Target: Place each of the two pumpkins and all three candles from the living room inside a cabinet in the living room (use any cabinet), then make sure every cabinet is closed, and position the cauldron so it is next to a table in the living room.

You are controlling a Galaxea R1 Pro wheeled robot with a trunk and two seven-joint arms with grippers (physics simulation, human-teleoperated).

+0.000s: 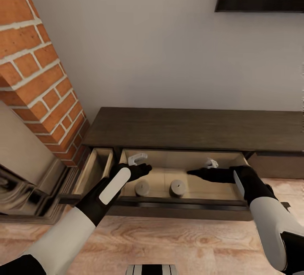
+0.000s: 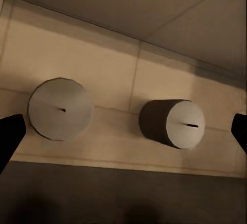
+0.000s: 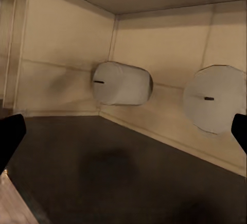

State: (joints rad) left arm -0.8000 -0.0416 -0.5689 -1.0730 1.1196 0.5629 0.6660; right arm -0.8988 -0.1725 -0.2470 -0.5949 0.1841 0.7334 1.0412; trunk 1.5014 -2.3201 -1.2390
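Now both grippers, left (image 1: 145,168) and right (image 1: 191,172), spread wide, hover over the open drawer (image 1: 181,201), two candles (image 1: 142,188) (image 1: 177,187) standing between them.

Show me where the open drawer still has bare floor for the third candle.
Two candles, one and the other, stand near the front rail of the wide open drawer, left of centre. Free: the floor behind them towards the back wall, and the right half under the right gripper. Tight: between the candles, and under the left gripper.
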